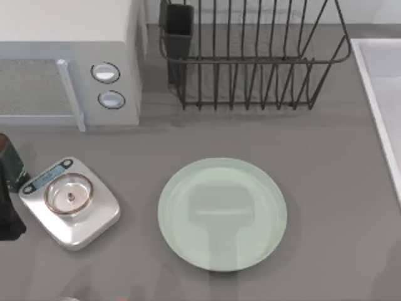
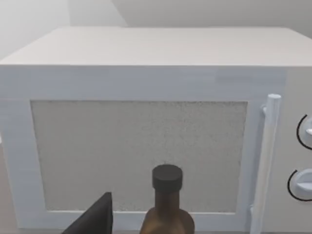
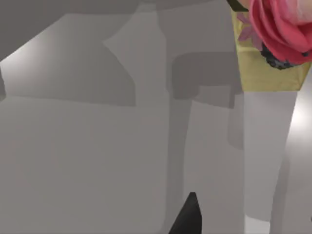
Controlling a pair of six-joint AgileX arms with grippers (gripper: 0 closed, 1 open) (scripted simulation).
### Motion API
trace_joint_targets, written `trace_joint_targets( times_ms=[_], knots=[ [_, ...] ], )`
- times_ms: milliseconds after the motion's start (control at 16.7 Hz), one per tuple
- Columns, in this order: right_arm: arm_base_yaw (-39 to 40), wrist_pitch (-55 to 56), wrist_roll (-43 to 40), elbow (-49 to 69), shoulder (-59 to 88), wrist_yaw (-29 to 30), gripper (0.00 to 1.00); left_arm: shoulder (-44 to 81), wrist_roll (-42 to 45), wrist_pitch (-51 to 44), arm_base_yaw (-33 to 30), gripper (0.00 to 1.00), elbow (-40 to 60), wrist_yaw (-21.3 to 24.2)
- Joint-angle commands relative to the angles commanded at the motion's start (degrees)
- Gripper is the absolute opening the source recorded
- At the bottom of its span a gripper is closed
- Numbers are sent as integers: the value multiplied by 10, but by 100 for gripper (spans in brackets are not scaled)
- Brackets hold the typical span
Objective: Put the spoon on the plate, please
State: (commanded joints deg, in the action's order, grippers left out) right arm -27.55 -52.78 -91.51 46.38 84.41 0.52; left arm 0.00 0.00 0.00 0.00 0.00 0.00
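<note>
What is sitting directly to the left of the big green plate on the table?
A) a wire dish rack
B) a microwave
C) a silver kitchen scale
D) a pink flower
C: in the top view, the silver scale with its round pan lies left of the plate, while the dish rack and microwave stand farther back.

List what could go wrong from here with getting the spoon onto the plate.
1. The plate lies bare and no spoon is on it; the pickup is yet to come, so a missed grasp is possible.
2. The scale sits close to the plate's left; a low sweep there might knock it.
3. A dark-capped bottle stands before the microwave, near the left arm, and could be tipped.
</note>
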Motion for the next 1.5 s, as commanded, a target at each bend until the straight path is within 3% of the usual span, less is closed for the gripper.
trace_joint_targets(
  times_ms=[300, 720, 900, 1200, 1500],
  knots=[
    [-1, -122, 2, 75, -51, 1, 0, 0, 0, 0, 0, 100, 0, 0],
    [4, -130, -1, 84, -52, 1, 0, 0, 0, 0, 0, 100, 0, 0],
    [35, -132, -54, 110, -30, 1, 0, 0, 0, 0, 0, 100, 0, 0],
    [147, -142, -260, 197, 53, -1, 0, 0, 0, 0, 0, 100, 0, 0],
    [305, -161, -593, 301, 170, -9, 0, 0, 0, 0, 0, 100, 0, 0]
  ],
)
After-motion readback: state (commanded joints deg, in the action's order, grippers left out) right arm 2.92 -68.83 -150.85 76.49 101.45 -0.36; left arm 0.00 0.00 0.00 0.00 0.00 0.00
